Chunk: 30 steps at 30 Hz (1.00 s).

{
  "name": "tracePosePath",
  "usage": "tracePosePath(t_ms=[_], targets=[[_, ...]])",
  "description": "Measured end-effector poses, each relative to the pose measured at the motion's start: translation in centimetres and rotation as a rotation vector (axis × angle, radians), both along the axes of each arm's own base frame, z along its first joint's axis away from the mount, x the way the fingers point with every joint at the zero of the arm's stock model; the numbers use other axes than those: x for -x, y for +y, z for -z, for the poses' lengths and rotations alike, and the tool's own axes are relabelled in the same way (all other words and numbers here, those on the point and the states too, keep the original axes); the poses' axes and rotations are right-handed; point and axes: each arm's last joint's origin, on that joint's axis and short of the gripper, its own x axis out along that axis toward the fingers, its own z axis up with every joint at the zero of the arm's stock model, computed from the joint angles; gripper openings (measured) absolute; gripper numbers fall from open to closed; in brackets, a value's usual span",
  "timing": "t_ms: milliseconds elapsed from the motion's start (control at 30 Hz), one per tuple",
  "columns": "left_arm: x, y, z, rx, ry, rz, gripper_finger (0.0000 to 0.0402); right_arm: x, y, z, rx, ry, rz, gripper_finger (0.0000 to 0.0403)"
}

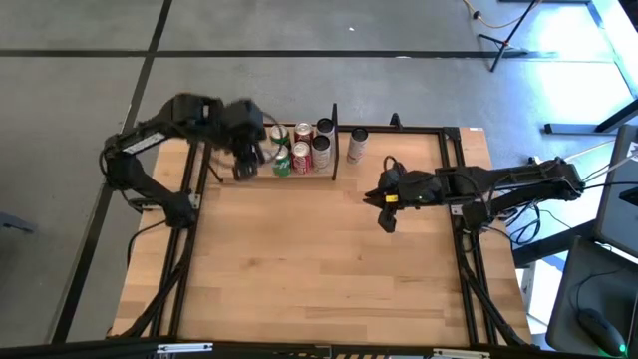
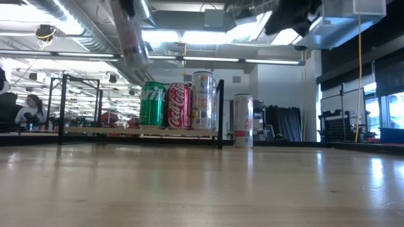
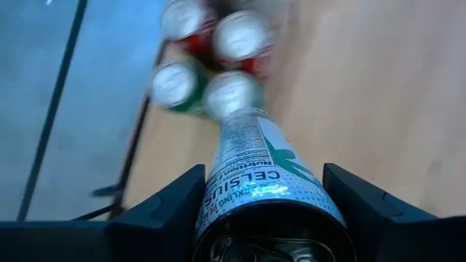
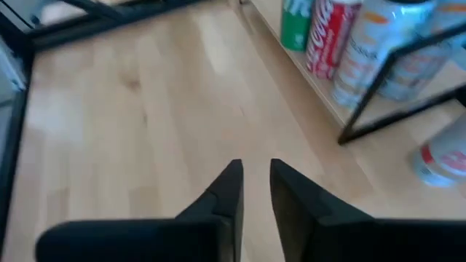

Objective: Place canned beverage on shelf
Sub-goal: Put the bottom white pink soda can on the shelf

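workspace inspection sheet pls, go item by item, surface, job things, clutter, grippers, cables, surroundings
surface: light-wood tabletop, bare across its near part.
job's things: shelf at the far edge, with a Sprite can, a Coca-Cola can and a tall pale can in front and more behind; a Celsius can is held over them.
clutter: one slim white can standing on the table just past the shelf's black end post.
grippers: left gripper shut on the Celsius can, above the shelf; right gripper nearly closed, empty, above bare table.
cables: black cables at the right arm's base.
surroundings: seated person far behind; stands on the floor.
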Motion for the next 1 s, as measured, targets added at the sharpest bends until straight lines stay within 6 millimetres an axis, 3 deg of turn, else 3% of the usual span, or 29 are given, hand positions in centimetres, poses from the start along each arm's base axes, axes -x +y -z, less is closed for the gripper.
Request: tracePosePath(t_ms=[200, 367, 667, 1000], targets=[[2.4, 6.0, 1.5, 0.009, 0.115, -0.077, 0.0218, 0.3, -0.9, 0.5, -0.004, 0.061, 0.040, 0.0047], [3.8, 8.9, 3.6, 0.082, 0.169, -0.078, 0.0218, 0.4, -1.1, 0.7, -0.001, 0.084, 0.059, 0.0090], [1.4, 13.2, 7.1, 0.168, 0.192, -0.025, 0.0218, -0.3, -0.9, 1.5, 0.007, 0.124, 0.026, 0.0200], [0.0, 16.1, 10.4, 0.260, 0.222, -0.016, 0.0223, -1.9, -0.6, 3.1, -0.032, 0.179, -0.004, 0.0219]])
